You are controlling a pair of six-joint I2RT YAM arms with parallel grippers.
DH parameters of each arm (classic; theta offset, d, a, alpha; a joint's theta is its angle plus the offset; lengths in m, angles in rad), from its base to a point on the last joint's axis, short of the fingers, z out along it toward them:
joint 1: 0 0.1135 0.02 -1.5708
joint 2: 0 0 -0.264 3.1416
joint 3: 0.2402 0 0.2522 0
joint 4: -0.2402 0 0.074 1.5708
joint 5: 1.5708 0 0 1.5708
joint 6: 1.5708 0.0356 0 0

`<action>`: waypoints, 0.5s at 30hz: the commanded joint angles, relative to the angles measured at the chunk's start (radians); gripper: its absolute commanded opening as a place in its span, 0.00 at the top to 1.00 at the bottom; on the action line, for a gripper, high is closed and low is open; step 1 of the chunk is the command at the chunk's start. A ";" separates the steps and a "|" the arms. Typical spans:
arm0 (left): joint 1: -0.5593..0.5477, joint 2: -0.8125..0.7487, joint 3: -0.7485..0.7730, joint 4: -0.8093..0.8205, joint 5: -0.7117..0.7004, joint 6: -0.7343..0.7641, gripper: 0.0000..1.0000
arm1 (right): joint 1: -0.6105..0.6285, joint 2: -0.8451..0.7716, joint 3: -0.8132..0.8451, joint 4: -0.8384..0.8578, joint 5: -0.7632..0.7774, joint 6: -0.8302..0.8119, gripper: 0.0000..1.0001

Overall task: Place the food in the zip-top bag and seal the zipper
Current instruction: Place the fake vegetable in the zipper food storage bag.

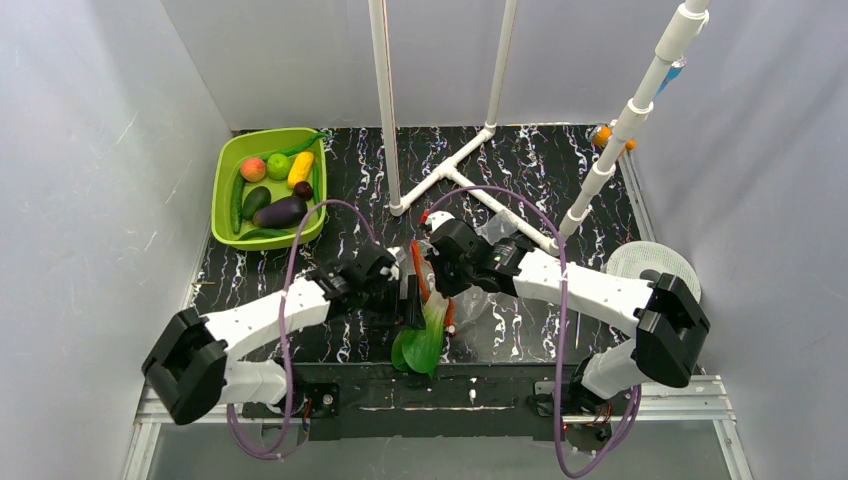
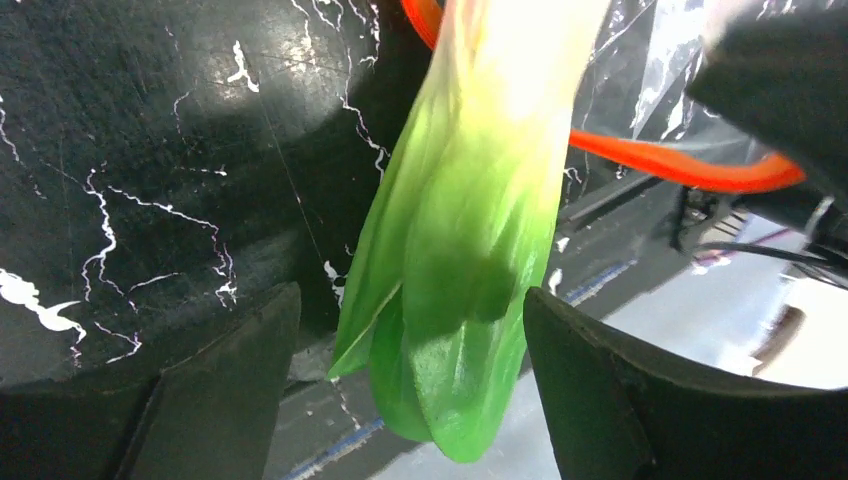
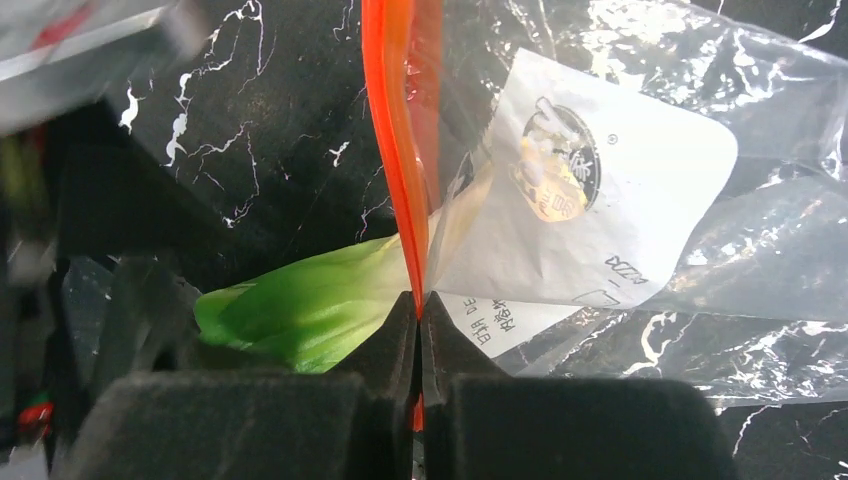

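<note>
Pinching zipper per R wrist cam, R fingers closed; L fingers wide, straddling leafy green.

Bright even overhead light; glare on zip-top bag; leafy green overexposed, softly blurred.

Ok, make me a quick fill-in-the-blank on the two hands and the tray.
The right hand is ____ on the red-orange zipper strip of the clear crinkly plastic bag.
The left hand stands ____ around the white-stalked leafy green vegetable.
The square plastic tray of toy produce is ____ in colour.
Missing words: shut; open; green.
</note>
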 commanded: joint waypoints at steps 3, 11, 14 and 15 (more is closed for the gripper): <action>-0.247 -0.248 -0.182 0.215 -0.327 0.020 0.18 | -0.013 0.018 0.053 -0.017 -0.009 0.029 0.99; -0.436 0.035 -0.123 0.247 -0.601 0.117 0.35 | -0.016 -0.015 0.019 -0.018 -0.018 0.042 0.99; -0.436 -0.031 -0.145 0.246 -0.595 0.124 0.68 | -0.016 -0.031 0.018 -0.036 -0.023 0.035 0.99; -0.436 -0.077 -0.163 0.258 -0.581 0.130 0.72 | -0.016 -0.039 0.019 -0.044 -0.023 0.028 0.99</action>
